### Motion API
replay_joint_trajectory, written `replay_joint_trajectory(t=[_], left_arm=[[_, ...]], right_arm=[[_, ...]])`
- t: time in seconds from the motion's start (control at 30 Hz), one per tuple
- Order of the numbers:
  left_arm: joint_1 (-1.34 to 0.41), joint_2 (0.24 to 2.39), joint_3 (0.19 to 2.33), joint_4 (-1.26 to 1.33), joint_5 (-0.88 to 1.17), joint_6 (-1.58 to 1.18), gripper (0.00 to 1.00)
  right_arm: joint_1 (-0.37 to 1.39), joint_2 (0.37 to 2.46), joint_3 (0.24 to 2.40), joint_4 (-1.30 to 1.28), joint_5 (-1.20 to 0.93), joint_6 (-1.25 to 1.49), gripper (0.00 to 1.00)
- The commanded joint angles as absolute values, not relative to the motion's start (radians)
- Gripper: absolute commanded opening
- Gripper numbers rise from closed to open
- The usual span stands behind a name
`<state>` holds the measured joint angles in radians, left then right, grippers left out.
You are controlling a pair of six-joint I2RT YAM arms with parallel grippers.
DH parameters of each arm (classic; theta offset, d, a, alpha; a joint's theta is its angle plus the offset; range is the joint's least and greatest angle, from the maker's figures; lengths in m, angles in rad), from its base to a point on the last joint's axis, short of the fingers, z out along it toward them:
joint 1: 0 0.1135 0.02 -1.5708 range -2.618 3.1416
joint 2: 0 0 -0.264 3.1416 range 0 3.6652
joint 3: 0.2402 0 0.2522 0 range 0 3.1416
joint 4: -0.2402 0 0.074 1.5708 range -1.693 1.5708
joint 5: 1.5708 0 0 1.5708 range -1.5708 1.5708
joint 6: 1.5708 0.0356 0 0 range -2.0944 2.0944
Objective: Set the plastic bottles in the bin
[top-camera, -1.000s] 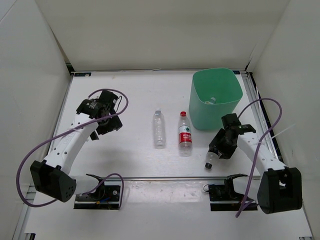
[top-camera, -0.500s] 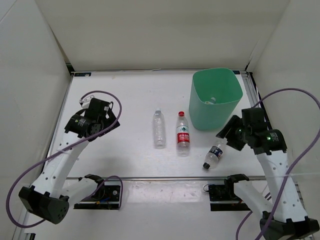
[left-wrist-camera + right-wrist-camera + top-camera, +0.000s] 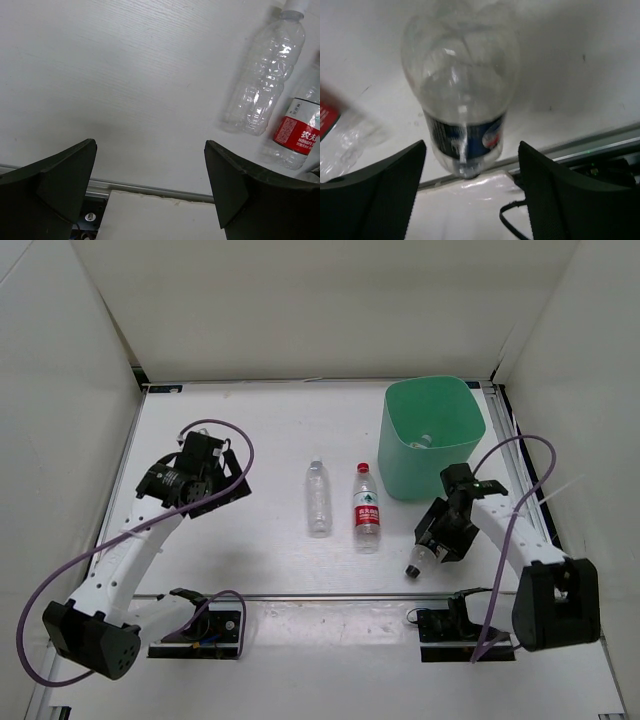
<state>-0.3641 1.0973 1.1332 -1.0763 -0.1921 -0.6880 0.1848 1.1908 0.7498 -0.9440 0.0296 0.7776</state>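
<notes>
A plain clear bottle [image 3: 318, 498] and a red-labelled bottle [image 3: 368, 508] lie side by side mid-table; both show in the left wrist view, the plain one [image 3: 267, 85] and the red-labelled one [image 3: 300, 135]. A short dark-labelled bottle [image 3: 418, 560] lies near the front rail. My right gripper [image 3: 437, 538] is open, its fingers on either side of that bottle [image 3: 462, 100] without pinching it. My left gripper [image 3: 212, 495] is open and empty [image 3: 150, 145] over bare table, left of the bottles. The mint-green bin [image 3: 400, 455] stands at the back right with one small bottle [image 3: 424, 440] inside.
A metal rail [image 3: 330, 595] runs along the table's front edge, also visible in the left wrist view [image 3: 150, 189]. White walls enclose the table on the left, back and right. Purple cables loop off both arms.
My right arm rose away from the short bottle, then came back down over it. My left gripper swung left, then back right. The bottles have barely moved.
</notes>
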Motion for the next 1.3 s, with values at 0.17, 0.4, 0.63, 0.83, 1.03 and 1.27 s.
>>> replay_joint_trajectory(t=[0.17,0.4,0.63,0.83,1.03,1.27], left_arm=[[-0.37,1.048,1.117,-1.081,-0.16,-0.66,1.0],[-0.37,1.037,1.104,-1.055,-0.149,-0.679,1.0],[-0.37,1.058,1.074,-1.008,-0.118,-0.68,1.0],[-0.37,1.132,1.083,-0.947,-0.078,-0.66,1.0],[-0.37,1.207,1.123,-0.845,0.026,-0.612,1.0],[-0.37,1.363,1.224,-0.752,0.191,-0.54,1.0]], right_arm=[[0.189,1.305,0.703,-0.857,-0.009,0.779,0.42],[0.189,1.068,0.855,-1.139,-0.014,0.755,0.1],[0.189,0.916,1.277,-1.402,-0.014,0.735,0.0],[0.189,1.144,1.733,-1.266,0.205,0.735,0.0],[0.189,1.493,2.038,-1.14,0.316,0.64,0.0],[0.149,1.68,2.161,-1.199,0.168,0.607,0.88]])
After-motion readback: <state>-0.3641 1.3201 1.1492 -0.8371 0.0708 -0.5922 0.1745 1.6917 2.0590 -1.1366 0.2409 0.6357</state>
